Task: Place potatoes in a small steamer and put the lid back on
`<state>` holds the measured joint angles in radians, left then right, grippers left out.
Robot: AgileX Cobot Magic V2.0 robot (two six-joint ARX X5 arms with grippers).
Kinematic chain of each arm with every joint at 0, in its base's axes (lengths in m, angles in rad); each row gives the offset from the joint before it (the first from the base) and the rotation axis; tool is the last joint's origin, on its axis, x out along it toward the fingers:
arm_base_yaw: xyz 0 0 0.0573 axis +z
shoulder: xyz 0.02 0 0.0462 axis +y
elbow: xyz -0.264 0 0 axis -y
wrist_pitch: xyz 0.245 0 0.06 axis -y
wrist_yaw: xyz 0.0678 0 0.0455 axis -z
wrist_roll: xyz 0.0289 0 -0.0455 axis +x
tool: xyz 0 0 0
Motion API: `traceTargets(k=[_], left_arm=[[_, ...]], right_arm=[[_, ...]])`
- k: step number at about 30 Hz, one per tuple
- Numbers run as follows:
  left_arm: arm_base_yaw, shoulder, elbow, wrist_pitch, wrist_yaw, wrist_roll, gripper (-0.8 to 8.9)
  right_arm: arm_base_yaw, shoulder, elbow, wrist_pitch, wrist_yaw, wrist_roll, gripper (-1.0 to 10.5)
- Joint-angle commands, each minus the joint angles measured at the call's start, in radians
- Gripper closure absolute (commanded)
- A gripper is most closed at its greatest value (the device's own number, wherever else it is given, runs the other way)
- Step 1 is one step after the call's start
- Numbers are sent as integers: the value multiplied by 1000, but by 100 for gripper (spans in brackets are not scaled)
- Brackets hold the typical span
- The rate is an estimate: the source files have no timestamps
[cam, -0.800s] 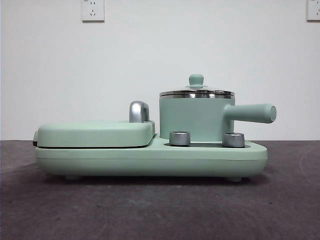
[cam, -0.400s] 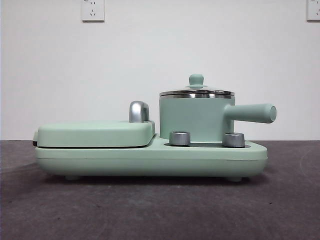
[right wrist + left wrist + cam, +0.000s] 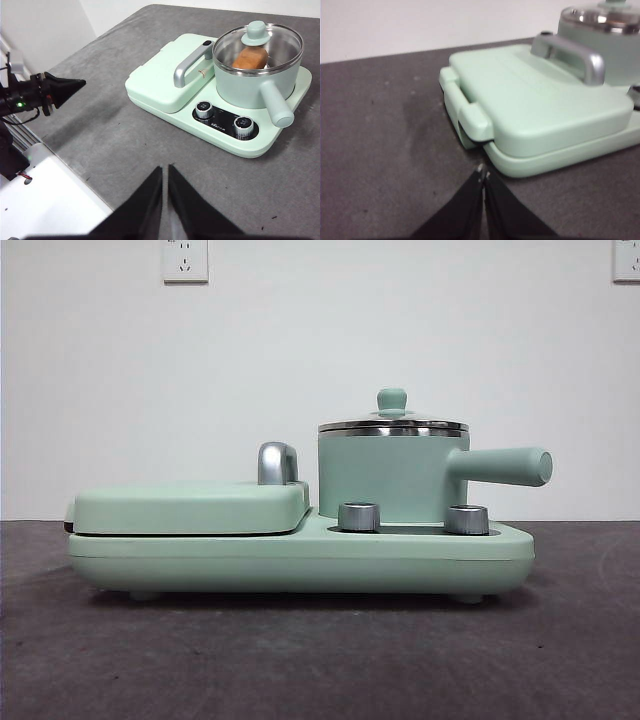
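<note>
With both grippers (image 3: 483,172) (image 3: 165,170) pressed together and idle, you grip nothing; the fragile, slippery clear glass lid (image 3: 260,47) with its mint-green knob (image 3: 256,31) sits on the steamer.

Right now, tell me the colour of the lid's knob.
Mint green; the lid knob shows best in the right wrist view.

Orange-brown potato (image 3: 248,58) lies inside mint-green steamer (image 3: 385,475), glass lid (image 3: 392,424) seated on top
</note>
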<state>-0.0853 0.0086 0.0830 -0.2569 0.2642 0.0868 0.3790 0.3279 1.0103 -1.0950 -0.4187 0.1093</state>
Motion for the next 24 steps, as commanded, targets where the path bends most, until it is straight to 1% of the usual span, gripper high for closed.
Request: traceTargets(k=[1,4,6,9,14,24], left_arm=[[2,-5,-18,22,-30,-12,808],[2,-5,-43,21,-92,-102,808],[5,-6,-54,33,-135,-129,808],[18,-5,-67,67,-167,-129,808],[41,-5,-70,72,-172,-129,808],[47,-5,-70,72,-192,-129,808]], right_arm=[[4,3,11,10,0,-5,932],[4,3,11,10,0,-5,932],[4,3,11,10,0,-5,932],[4,3,11,10,0,-5,932],[4,3,11,10,0,-5,932],[4,3,11,10,0,-5,932]])
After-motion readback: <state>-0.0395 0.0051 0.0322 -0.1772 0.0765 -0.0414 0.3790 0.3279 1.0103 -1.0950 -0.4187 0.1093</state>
